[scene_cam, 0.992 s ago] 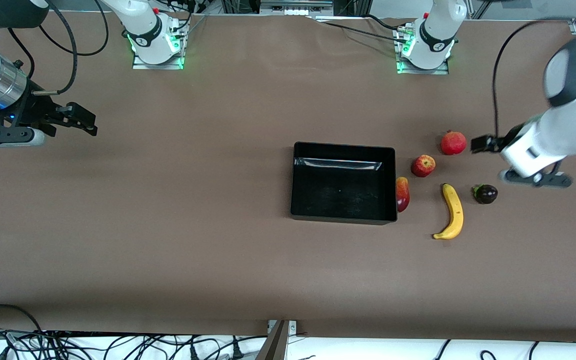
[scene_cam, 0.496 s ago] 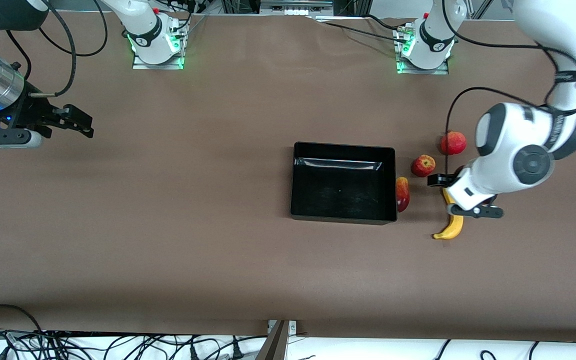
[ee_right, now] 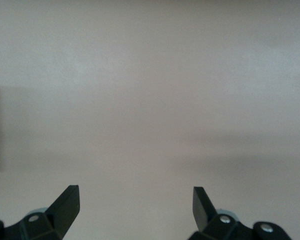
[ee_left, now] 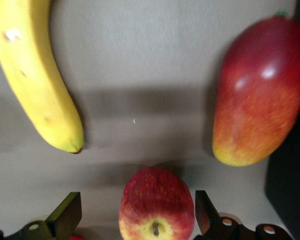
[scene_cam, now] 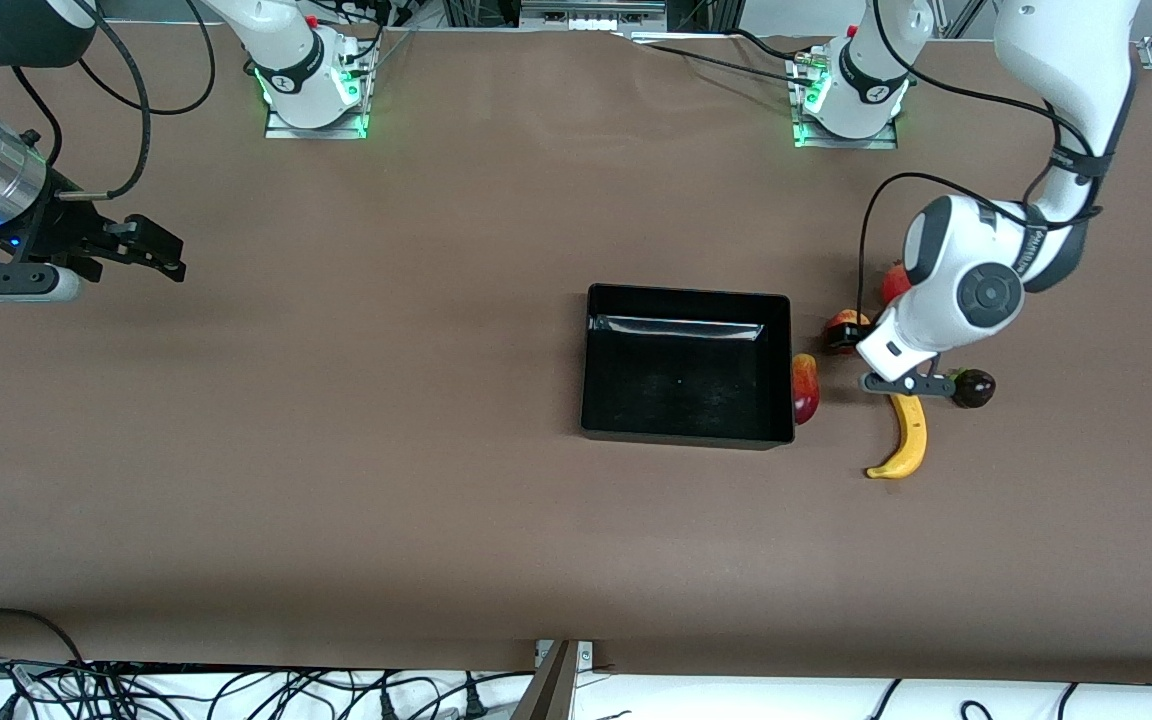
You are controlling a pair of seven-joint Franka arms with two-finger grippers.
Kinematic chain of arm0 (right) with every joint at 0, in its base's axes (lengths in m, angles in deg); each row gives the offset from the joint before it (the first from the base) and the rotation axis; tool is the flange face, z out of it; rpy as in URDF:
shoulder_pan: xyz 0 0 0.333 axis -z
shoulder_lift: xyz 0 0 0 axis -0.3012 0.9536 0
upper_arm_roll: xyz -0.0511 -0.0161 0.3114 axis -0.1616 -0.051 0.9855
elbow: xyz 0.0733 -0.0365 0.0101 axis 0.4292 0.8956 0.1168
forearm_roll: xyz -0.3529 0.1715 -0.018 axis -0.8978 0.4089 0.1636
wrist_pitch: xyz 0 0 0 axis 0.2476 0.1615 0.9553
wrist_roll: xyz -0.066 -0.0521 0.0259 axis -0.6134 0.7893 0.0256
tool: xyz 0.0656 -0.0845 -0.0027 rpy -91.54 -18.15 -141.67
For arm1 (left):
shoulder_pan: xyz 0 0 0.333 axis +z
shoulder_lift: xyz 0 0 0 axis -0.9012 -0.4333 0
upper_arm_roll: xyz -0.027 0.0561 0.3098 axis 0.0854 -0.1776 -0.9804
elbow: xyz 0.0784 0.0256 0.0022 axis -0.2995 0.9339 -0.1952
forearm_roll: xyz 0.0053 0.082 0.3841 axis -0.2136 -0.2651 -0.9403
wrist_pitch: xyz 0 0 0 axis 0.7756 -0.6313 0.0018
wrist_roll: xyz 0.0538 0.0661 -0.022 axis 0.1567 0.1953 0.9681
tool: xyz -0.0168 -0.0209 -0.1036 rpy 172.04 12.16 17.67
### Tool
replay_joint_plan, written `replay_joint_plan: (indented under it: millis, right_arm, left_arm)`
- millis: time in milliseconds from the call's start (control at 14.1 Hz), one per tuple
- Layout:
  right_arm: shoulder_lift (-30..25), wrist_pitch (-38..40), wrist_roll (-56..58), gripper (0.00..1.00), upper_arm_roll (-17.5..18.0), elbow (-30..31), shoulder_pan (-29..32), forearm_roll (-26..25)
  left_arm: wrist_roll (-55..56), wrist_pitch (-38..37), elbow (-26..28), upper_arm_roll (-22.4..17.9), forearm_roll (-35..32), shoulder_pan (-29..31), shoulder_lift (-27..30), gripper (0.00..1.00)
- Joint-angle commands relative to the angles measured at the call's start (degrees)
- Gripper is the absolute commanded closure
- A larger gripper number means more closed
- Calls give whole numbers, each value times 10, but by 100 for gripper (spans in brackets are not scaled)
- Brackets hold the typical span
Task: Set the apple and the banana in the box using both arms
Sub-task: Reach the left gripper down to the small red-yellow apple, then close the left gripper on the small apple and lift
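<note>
Left gripper (ee_left: 135,220) spread wide over the apple (ee_left: 156,204) – contact unclear, probably none. Right gripper (ee_right: 135,205) waits spread at the table (scene_cam: 336,450) edge – banana (scene_cam: 908,438) outside the box (scene_cam: 686,297).

Left end effector (scene_cam: 841,336) over apple (scene_cam: 844,322); banana (scene_cam: 908,437) just beside, box (scene_cam: 686,365) near. Right end effector (scene_cam: 161,245) waiting, well apart.

Brown table (scene_cam: 356,480), white floor strip (scene_cam: 786,695), tangled black cables (scene_cam: 186,690)
</note>
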Motion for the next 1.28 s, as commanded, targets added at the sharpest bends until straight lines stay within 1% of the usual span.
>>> replay_joint_plan:
  millis: [0, 142, 283, 354, 425, 496, 567, 638, 708, 779, 921, 992, 1133, 1204]
  right_arm:
    - [6, -11, -7, 0, 6, -12, 6, -6]
    - [6, -13, -8, 0, 6, -12, 5, -5]
    - [6, -13, -7, 0, 6, -12, 5, -6]
    - [6, -13, -8, 0, 6, -12, 5, -6]
    - [6, -13, -8, 0, 6, -12, 6, -5]
    - [6, -13, -8, 0, 6, -12, 6, -5]
    - [6, -13, -8, 0, 6, -12, 6, -5]
    - [6, -14, -8, 0, 6, -12, 6, -5]
    - [6, -15, -8, 0, 6, -12, 5, -5]
    - [6, -14, -8, 0, 6, -12, 5, -5]
    - [6, -14, -8, 0, 6, -12, 6, -5]
    - [6, -14, -8, 0, 6, -12, 6, -5]
    - [6, -14, -8, 0, 6, -12, 6, -5]
    - [6, -14, -8, 0, 6, -12, 6, -5]
  left_arm:
    - [10, 35, 48, 1, -7, -1, 23, 0]
    - [11, 35, 54, 3, -7, -2, 21, 0]
    - [11, 35, 56, 15, -7, -2, 17, 0]
    - [10, 35, 55, 15, -7, -2, 17, 16]
    - [10, 33, 54, 15, -7, -2, 15, 45]
    - [3, 32, 51, 15, -8, -1, 14, 65]
    - [2, 28, 46, 15, -11, -2, 16, 74]
    - [3, 20, 33, 15, -19, -1, 20, 79]
    - [4, -13, 5, 16, -21, -1, 21, 79]
    - [5, -71, -40, 18, -21, -1, 22, 79]
    - [9, -210, -148, 23, -20, -4, 16, 79]
    - [14, -248, -188, 35, -14, -7, 11, 79]
    - [69, -269, -223, 50, -12, -21, 6, 79]
    - [113, -270, -228, 57, -12, -35, 5, 79]
